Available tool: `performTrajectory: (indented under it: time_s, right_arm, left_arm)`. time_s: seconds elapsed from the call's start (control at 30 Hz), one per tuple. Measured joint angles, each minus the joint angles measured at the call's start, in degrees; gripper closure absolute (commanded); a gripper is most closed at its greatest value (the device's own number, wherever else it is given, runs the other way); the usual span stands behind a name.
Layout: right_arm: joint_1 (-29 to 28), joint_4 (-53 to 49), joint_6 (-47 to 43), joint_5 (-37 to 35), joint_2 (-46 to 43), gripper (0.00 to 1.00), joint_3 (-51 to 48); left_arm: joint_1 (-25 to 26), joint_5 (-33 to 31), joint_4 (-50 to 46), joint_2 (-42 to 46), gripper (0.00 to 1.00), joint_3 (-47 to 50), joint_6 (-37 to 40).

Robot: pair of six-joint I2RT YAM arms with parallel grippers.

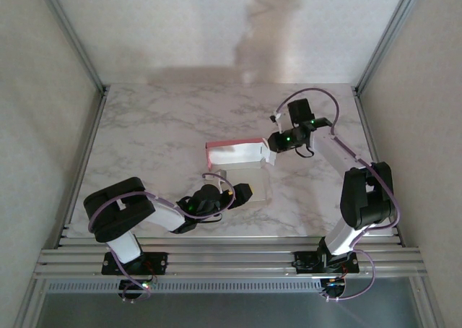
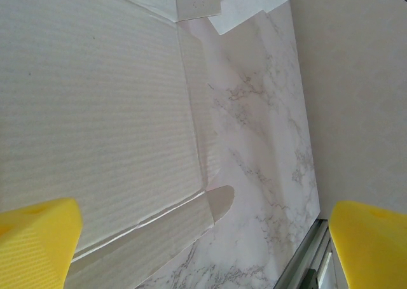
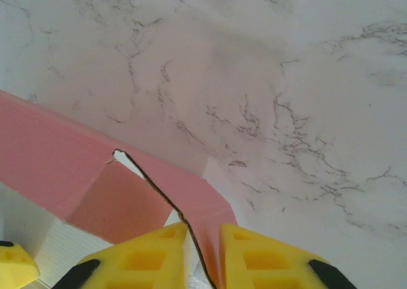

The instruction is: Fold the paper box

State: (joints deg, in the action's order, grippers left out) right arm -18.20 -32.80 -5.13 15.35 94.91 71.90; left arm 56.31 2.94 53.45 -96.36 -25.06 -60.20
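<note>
The paper box (image 1: 249,182) lies partly unfolded mid-table, white inside up, with its far wall (image 1: 234,153) raised and pink along the top edge. My right gripper (image 1: 273,144) is at that wall's right end. In the right wrist view its yellow fingers (image 3: 146,258) are closing on a pink flap (image 3: 213,206) of the box, with the card edge running between them (image 3: 203,258). My left gripper (image 1: 242,192) sits at the box's near edge, wide open (image 2: 203,251). The white ribbed panel (image 2: 95,111) and a rounded tab (image 2: 219,203) lie ahead of it, and nothing is between its fingers.
The marble table (image 1: 151,140) runs to grey side walls and metal rails (image 1: 216,259) at the near edge. A metal edge strip (image 2: 311,257) shows in the left wrist view. Bare marble (image 3: 305,79) lies beyond the pink flap.
</note>
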Motion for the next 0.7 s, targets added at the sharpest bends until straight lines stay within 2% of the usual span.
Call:
performTrajectory:
  time_s: [0.2,0.37,0.5,0.7]
  right_arm:
    - [-2.34,0.37,-0.11,-4.5,-0.46,0.94,-0.87]
    - [-5.11,0.74,-0.04,-6.95,-2.69,0.97,-2.56]
    - [-8.02,1.53,-0.04,-8.31,-4.37,0.99,-3.67]
    - [-13.16,2.16,-0.72,-9.01,-3.98,1.0,-2.32]
  left_arm:
    - [0.0,0.0,-1.27,1.03,0.01,0.0,0.0]
    - [-1.27,0.37,-6.45,7.15,0.0,0.0,0.28]
    - [-4.94,1.97,-12.33,15.43,0.01,-1.36,1.79]
    - [-12.74,5.35,-27.85,27.3,0.01,-10.95,8.94]
